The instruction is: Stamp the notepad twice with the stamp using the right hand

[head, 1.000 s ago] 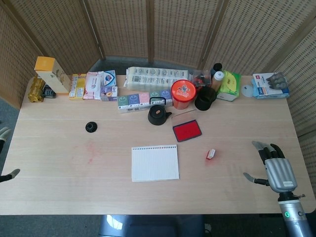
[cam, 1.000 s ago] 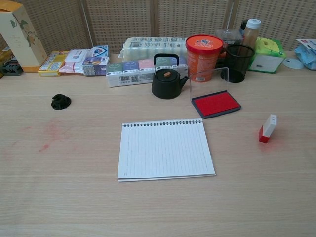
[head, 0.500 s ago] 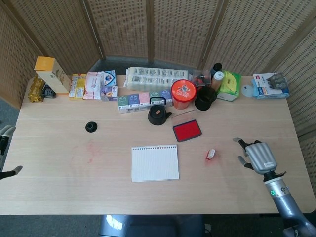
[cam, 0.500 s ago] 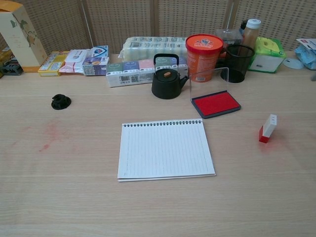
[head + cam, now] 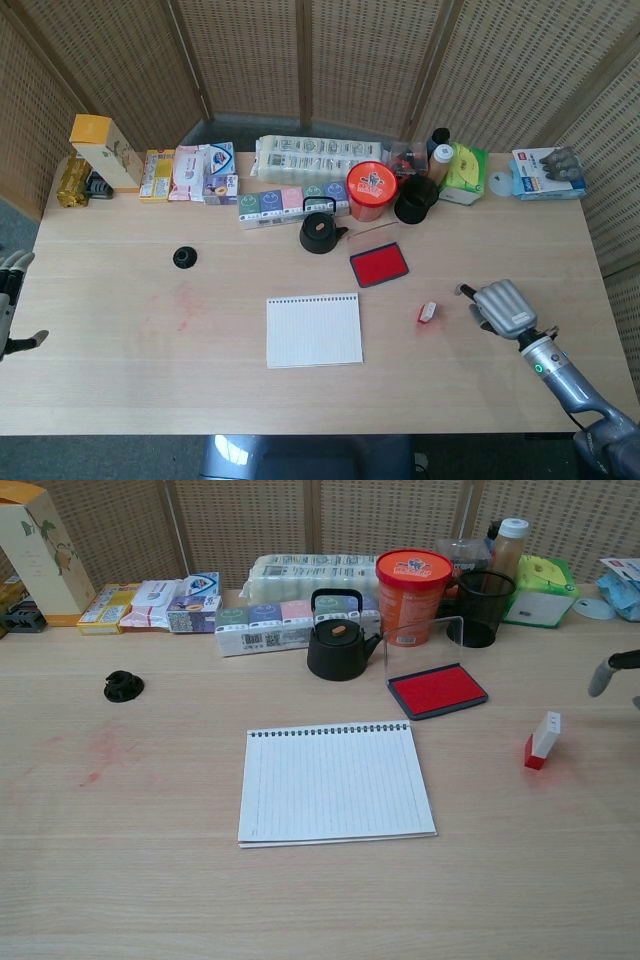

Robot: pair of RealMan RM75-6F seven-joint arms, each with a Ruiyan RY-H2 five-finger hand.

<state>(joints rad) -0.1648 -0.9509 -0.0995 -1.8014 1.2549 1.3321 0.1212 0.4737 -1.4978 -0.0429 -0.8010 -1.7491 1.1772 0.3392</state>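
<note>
Fingers of the right hand reach toward the stamp, spread and grasping nothing; in the chest view only one fingertip shows at the frame's edge, up and to the right of the stamp. That small white block with a red base stands tilted on the table, just beyond the fingertips and apart from them, on a faint red smear.

Further out on the same side lies the notepad, blank and flat, and diagonally beyond the stamp sits the open red ink pad with its clear lid up. Behind that stand a black kettle and an orange tub.

From here the likeliest failure is a knock: the stamp is small, leaning and looks light, so a fingertip arriving first from the side could tip it over or push it away before the thumb closes. A grasp taken too low would foul the inked face; too high may let it twist, giving a skewed print. Reaching for ink, the hand could clip the raised lid.

The left hand hovers far off at the table's opposite edge, fingers apart and holding nothing.
</note>
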